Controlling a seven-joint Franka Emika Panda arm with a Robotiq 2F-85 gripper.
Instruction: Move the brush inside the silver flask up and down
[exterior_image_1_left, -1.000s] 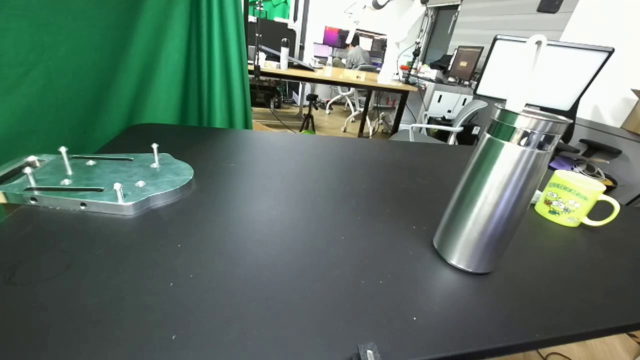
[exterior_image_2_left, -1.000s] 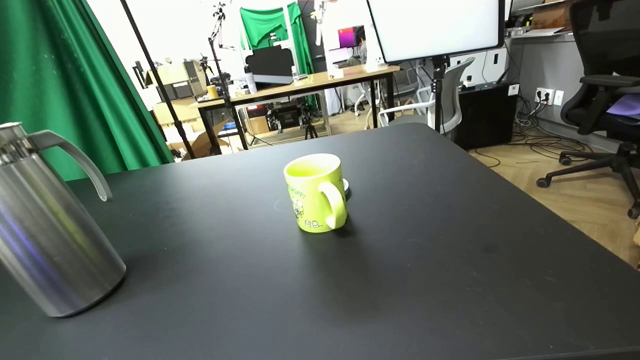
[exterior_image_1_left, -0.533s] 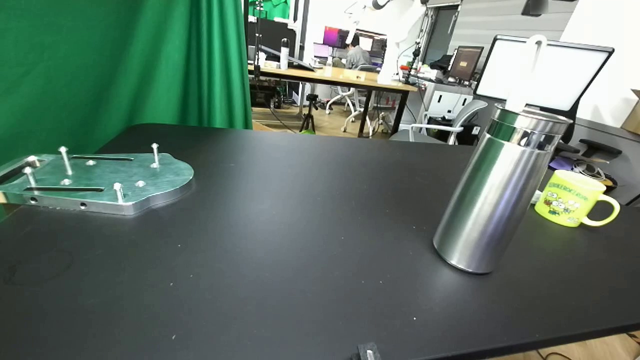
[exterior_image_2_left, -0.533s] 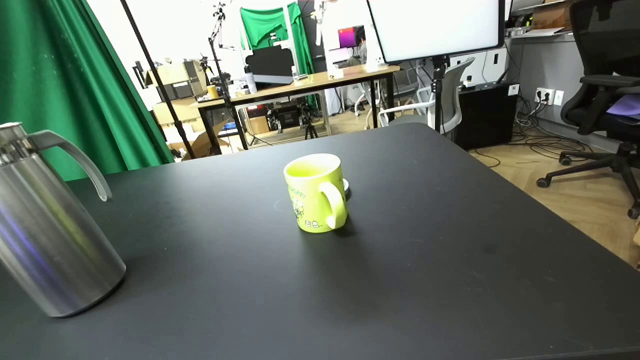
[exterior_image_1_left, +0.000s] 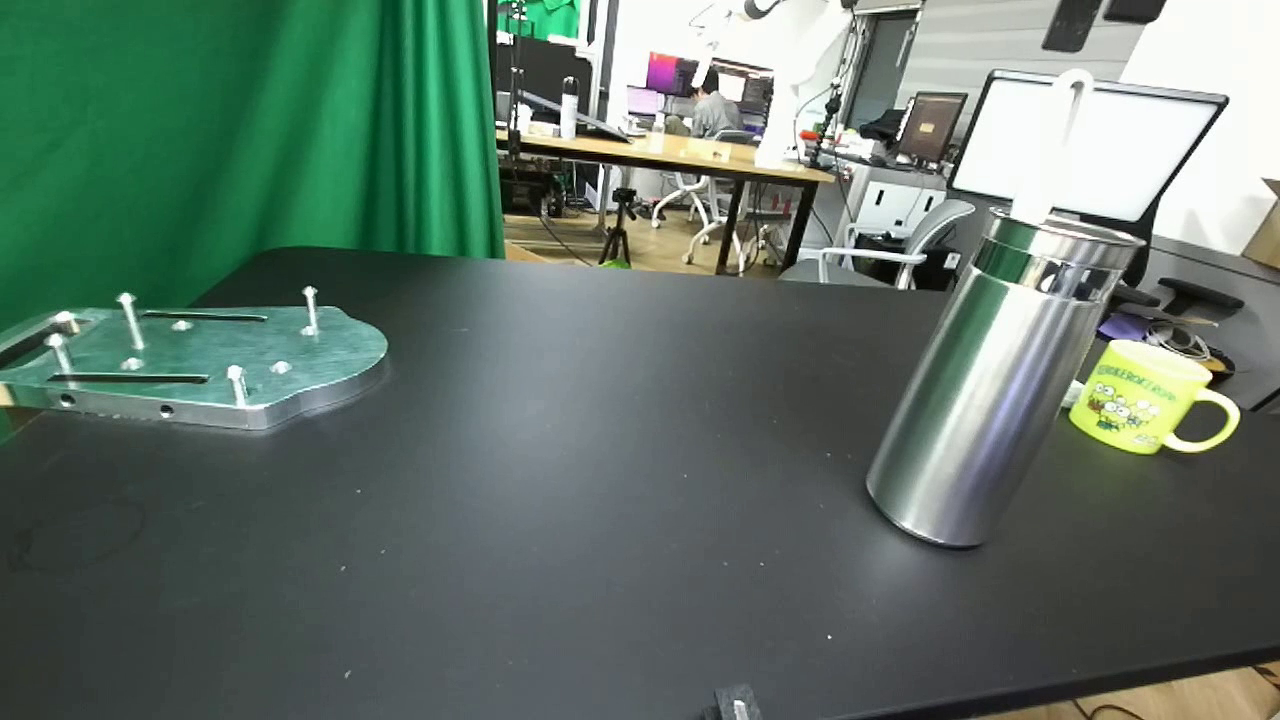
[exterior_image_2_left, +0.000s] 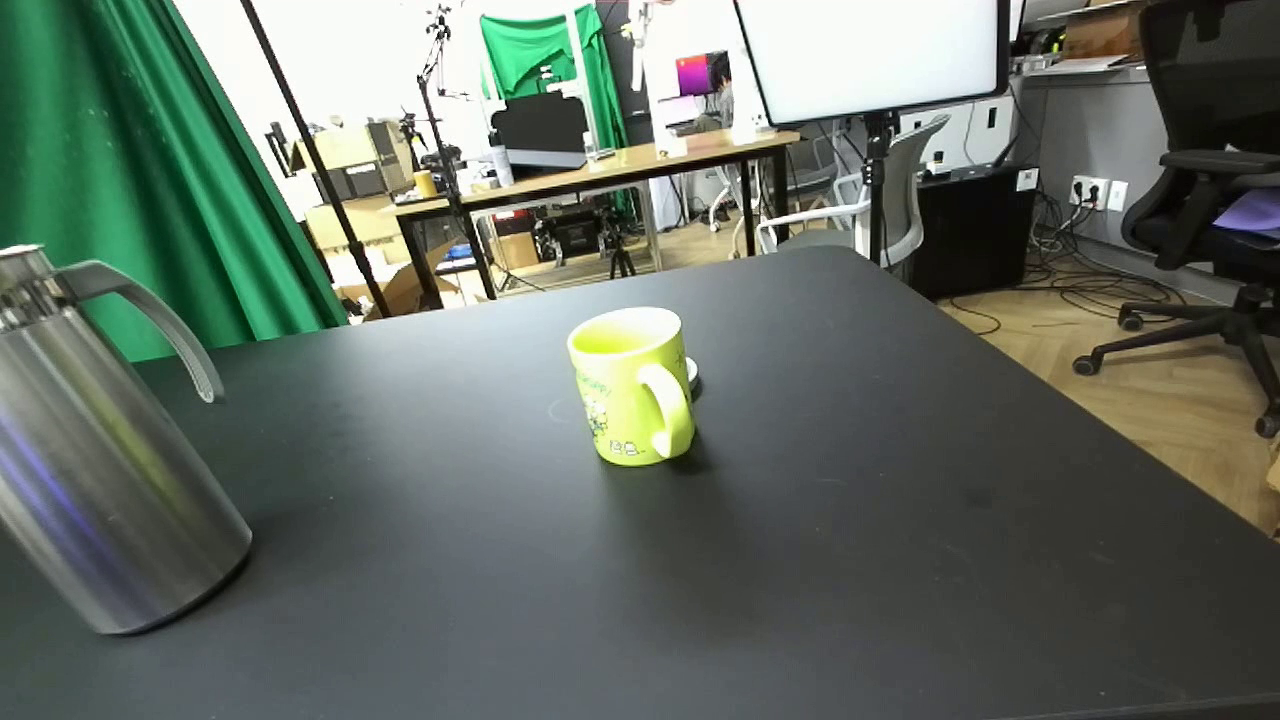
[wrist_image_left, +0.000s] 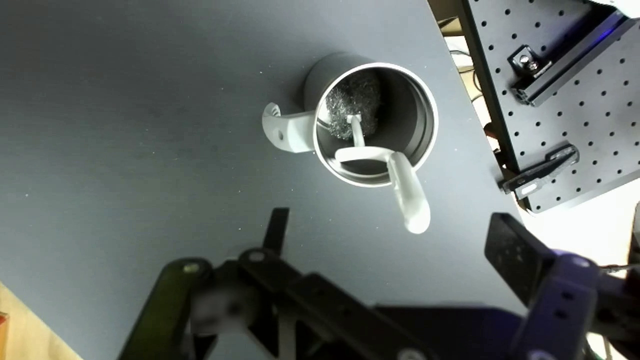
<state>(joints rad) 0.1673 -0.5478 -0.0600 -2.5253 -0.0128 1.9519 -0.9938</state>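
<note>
The silver flask (exterior_image_1_left: 985, 400) stands on the black table, with part of it at the left edge of an exterior view (exterior_image_2_left: 105, 480). In the wrist view I look down into its open top (wrist_image_left: 325, 82); its grey handle (wrist_image_left: 295, 132) points left. The brush's white hooked handle (exterior_image_1_left: 1045, 150) sticks out of the flask; the handle also shows in the wrist view (wrist_image_left: 411, 202). Its dark bristly head (wrist_image_left: 352, 102) is inside. My gripper (wrist_image_left: 390, 227) is open and empty, its fingers wide apart. Its dark fingertips show above the brush in an exterior view (exterior_image_1_left: 1102, 20).
A yellow-green mug (exterior_image_1_left: 1140, 395) stands near the flask, also seen in an exterior view (exterior_image_2_left: 635, 385), with a small white thing behind it. A metal plate with upright bolts (exterior_image_1_left: 200, 365) lies at the table's far side. A perforated board (wrist_image_left: 565, 115) adjoins the table edge.
My fingertips have come lower at the top right of an exterior view, and two now show where one showed before. The flask, brush and mug have not moved.
</note>
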